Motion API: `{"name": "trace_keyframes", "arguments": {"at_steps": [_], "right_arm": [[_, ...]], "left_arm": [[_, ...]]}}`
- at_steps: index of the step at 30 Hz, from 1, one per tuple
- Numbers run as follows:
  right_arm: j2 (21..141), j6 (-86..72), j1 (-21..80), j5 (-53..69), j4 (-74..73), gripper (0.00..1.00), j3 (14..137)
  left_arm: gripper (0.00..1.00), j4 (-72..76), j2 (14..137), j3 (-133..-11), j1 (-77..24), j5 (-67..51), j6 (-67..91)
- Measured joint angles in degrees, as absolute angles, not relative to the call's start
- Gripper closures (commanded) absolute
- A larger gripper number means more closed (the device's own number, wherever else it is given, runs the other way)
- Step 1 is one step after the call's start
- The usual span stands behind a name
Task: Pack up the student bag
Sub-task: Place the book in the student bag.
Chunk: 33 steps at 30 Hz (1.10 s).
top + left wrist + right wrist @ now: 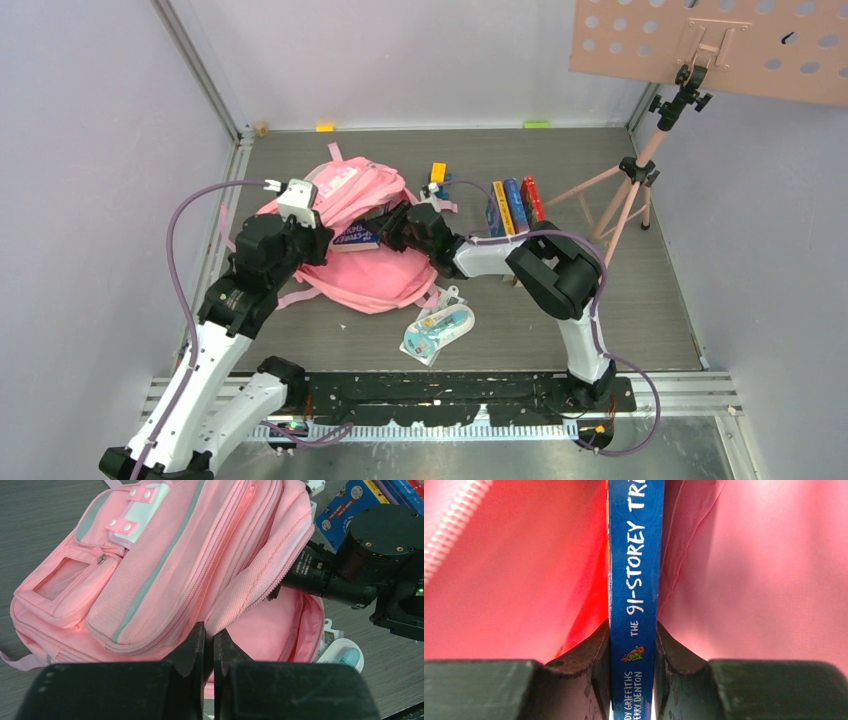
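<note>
Where the grey table meets the left wall, the left arm reaches in over the student bag, which lies flat on the left-centre of the tabletop with its front pockets facing up and its main compartment gaping toward the right. The left gripper has its fingers drawn almost together, with only a thin slit between them, pinching the zip-edged rim of the bag's opening and holding that flap raised. Just right of it, the right arm's wrist pokes into the mouth of the bag. The right gripper is clamped on the spine of a blue book, one finger pressed against each side; the book stands edge-on with pink lining on both sides of it, so it is partly inside the compartment. On the table just in front of the bag lies a white and teal packet. Farther right, well apart from the bag, a row of books stands upright, and beyond them a pink music stand occupies the far right corner.
</note>
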State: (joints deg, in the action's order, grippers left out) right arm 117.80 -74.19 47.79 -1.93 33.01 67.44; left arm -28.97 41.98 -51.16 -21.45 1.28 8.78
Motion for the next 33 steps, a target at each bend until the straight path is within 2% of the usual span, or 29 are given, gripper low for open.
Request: {"name": "trace_keyframes", "arguments": {"at_steps": [14,21,23,27,31,33], "right_arm": [[120.9,-80.9,49.3,-6.7,39.5,0.99,69.3],[122.7,-77.6,51.7,-14.2,34.3,0.99,71.3],[124.1,-76.6,52.1,-15.8,33.1,0.94,73.5],[127.9,-74.9,52.5,-17.5,31.5,0.74,78.2],[130.3,-73.3,53.1,-18.6,30.7,0.49,81.1],[130.5,-71.9,53.3,-18.9,30.3,0.43,81.8]], "left_arm": [[1.0,-28.9,42.0,-51.2,-21.5,1.0,9.1],[1.0,-28.9,42.1,-51.2,-21.5,0.9,9.1],[1.0,-28.9,42.1,-51.2,-21.5,0.7,9.1],[1.0,-28.9,42.3,-51.2,-21.3,0.0,9.1],[1.0,-28.9,42.5,-51.1,-21.3,-0.3,9.5],[1.0,-28.9,42.5,-51.0,-21.3,-0.3,9.7]]}}
